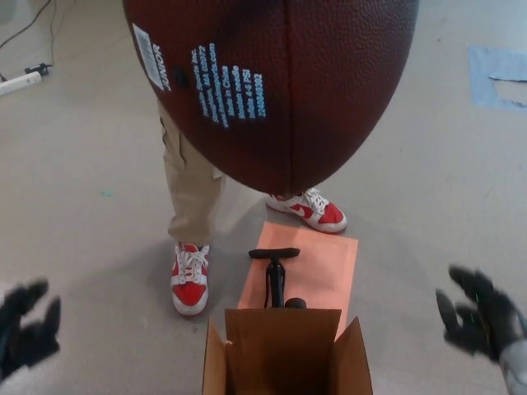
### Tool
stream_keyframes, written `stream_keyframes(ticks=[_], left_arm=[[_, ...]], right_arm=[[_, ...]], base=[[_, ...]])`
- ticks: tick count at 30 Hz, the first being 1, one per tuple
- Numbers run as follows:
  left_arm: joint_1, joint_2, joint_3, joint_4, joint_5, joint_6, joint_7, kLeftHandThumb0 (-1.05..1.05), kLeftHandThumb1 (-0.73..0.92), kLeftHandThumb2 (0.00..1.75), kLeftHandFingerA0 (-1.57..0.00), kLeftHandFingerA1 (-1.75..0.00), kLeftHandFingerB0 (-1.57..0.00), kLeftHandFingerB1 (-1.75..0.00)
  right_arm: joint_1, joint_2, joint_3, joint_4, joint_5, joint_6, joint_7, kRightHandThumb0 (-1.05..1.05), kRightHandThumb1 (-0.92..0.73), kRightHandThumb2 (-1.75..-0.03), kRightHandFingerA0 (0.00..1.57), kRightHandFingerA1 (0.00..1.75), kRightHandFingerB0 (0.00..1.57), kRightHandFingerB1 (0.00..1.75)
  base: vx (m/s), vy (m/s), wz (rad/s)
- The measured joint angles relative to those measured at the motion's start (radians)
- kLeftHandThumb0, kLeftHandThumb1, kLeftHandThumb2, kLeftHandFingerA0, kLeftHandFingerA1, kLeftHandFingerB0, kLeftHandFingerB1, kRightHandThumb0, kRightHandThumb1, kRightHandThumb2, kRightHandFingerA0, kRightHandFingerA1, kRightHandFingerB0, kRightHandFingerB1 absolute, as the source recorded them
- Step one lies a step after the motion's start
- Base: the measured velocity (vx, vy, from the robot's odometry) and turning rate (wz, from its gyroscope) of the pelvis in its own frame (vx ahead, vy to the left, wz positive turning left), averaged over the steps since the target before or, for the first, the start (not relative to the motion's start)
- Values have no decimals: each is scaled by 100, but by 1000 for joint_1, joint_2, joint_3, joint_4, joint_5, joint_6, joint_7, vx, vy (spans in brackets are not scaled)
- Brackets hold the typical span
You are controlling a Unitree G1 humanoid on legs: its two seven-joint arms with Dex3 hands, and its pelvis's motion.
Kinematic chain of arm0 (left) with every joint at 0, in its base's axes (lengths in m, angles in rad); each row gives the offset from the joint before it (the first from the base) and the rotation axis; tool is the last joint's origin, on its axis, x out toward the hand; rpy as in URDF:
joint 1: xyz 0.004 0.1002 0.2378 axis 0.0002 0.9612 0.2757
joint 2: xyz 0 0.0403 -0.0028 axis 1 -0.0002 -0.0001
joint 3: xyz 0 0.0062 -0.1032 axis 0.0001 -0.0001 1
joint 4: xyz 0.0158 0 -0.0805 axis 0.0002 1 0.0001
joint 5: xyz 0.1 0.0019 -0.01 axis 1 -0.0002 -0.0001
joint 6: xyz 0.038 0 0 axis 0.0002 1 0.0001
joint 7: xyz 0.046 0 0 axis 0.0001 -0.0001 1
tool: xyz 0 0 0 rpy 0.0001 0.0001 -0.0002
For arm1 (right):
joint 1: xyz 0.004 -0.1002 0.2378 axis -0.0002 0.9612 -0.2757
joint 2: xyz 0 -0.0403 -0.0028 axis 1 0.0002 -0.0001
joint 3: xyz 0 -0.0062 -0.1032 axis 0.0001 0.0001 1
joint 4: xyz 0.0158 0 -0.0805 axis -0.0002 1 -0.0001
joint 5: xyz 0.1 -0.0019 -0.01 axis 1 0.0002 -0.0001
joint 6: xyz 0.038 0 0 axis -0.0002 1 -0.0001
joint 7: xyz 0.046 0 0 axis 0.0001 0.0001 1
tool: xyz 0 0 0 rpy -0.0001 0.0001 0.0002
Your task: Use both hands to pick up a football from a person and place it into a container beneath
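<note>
While it fills the upper middle of the head view, the football (280, 82) (dark brown, pebbled, with pale printed lettering and a white label) hangs well above the floor, its point aimed down; what holds it lies outside the picture.

Cardboard box (286, 354): near edge, centre, flaps open, directly below the ball and well apart from it.

Hand pump (275, 278): black, upright, T-handle on top, standing just beyond the box on a peach-coloured sheet (321, 263).

Person: beige trouser leg (189, 189) and red-and-white shoes (190, 278), far side of the box, one shoe left of the sheet, the other at its far right corner.

Left hand (26, 329): near left, fingers spread, holding nothing.

Right hand (478, 317): near right, fingers spread apart, holding nothing.

Both hands sit low, well apart from the ball.

Power strip (20, 81): far left on the floor.
</note>
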Motion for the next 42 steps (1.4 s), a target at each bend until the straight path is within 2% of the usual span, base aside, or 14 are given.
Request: stream_keyframes(ticks=[1, 2, 3, 4, 5, 6, 9, 12, 16, 28, 34, 37, 40, 42], left_arm=[[-8, 4, 7, 9, -3, -9, -8, -89, 82, 112, -7, -20, -7, -14], [-13, 6, 15, 15, -6, -17, -17, -90, 81, 111, -7, -22, -8, -14], [-16, 7, 22, 19, -11, -27, -27, -93, 81, 111, -8, -22, -8, -10], [-17, 7, 30, 21, -16, -35, -37, -93, 81, 111, -8, -22, -8, -10], [-18, 7, 40, 22, -23, -44, -49, -81, 73, 111, 0, -24, 0, -17], [-18, 7, 47, 21, -28, -50, -57, -81, 73, 111, 0, -24, 0, -17], [-17, 4, 81, -20, -54, -65, -86, -81, 71, 109, 0, -22, 0, -16], [-4, -4, 113, -99, -85, -76, -113, -89, 76, 110, 0, -12, 0, -13], [37, -22, 129, -240, -116, -79, -131, -93, 78, 111, -4, -12, -4, -11], [191, -64, 130, -654, -153, -77, -142, -94, 74, 112, 0, -8, 0, -7], [265, -76, 133, -851, -182, -74, -144, -93, 76, 112, 0, -8, 0, -9], [296, -79, 137, -941, -201, -70, -144, -98, 77, 111, -9, -8, -9, -18], [320, -80, 144, -1037, -226, -63, -145, -96, 77, 111, -10, -10, -10, -25], [337, -80, 150, -1113, -246, -57, -144, -95, 76, 111, -5, -8, -6, -22]], right_arm=[[-8, 0, -4, 8, 1, -12, 0, -83, -76, -88, 9, 28, 6, 22], [-13, 0, -10, 13, 3, -25, 0, -80, -92, -70, 12, 26, 9, 21], [-14, 0, -19, 17, 5, -40, 0, -77, -72, -112, 4, 41, 3, 28], [-14, 0, -27, 19, 7, -53, 0, -77, -72, -112, 4, 41, 3, 28], [-14, 0, -38, 19, 9, -69, 0, -90, -81, -116, 8, 28, 7, 15], [-14, 1, -49, 18, 12, -81, 0, -90, -81, -116, 8, 28, 7, 15], [-5, 2, -87, -20, 30, -121, 2, -92, -85, -117, 0, 12, 0, 8], [25, 10, -119, -104, 55, -152, 11, -94, -81, -116, 0, 7, 0, 8], [75, 25, -133, -239, 79, -167, 22, -89, -85, -116, 0, 10, 0, 9], [194, 57, -128, -593, 100, -166, 36, -89, -88, -119, 0, 16, 0, 9], [246, 74, -126, -769, 118, -164, 41, -88, -90, -119, 0, 14, 0, 8], [272, 76, -126, -849, 127, -163, 43, -88, -89, -118, 0, 12, 0, 8], [298, 77, -127, -940, 140, -160, 47, -89, -88, -118, 0, 13, 0, 8], [315, 77, -128, -1008, 154, -157, 51, -91, -86, -118, 0, 13, 0, 8]], base=[[100, -4, 1], [99, -3, 1], [98, -3, 2], [97, -4, 1], [97, -5, 1], [96, -5, 1], [96, -6, 1], [95, -7, 1], [88, -9, 1], [27, -3, 0], [0, 0, 0], [0, 0, 0], [0, 0, 0], [0, 0, 0]])
